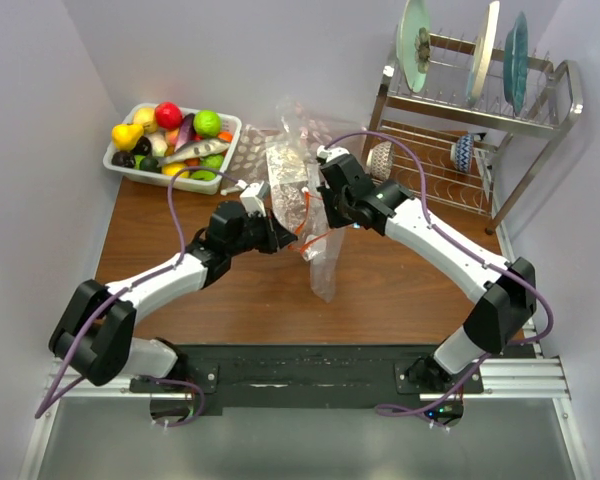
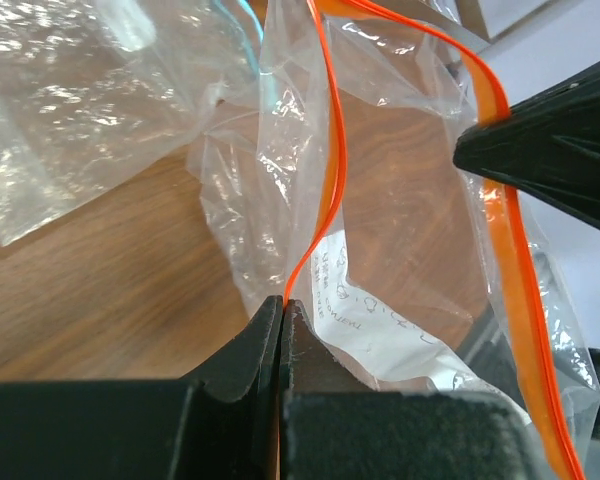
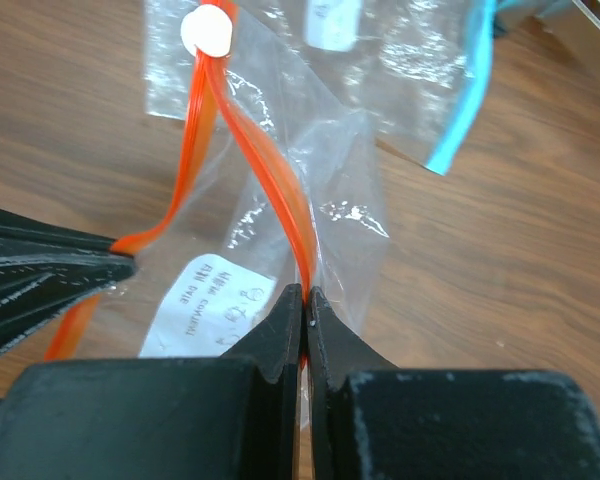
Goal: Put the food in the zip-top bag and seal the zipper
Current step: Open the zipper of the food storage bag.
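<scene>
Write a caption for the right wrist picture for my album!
Right gripper and left gripper each pinch the orange zipper of the clear zip-top bag above the wooden table.

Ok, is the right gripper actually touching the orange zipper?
Touching. In the right wrist view the zipper runs straight down into the right gripper, whose shut jaws pinch it.

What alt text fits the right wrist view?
The right gripper, jaws shut, pinches one orange-red zipper strip of the clear zip-top bag above a wooden table. The left gripper pinches the other strip; a blue-green-strip bag lies behind.
</scene>
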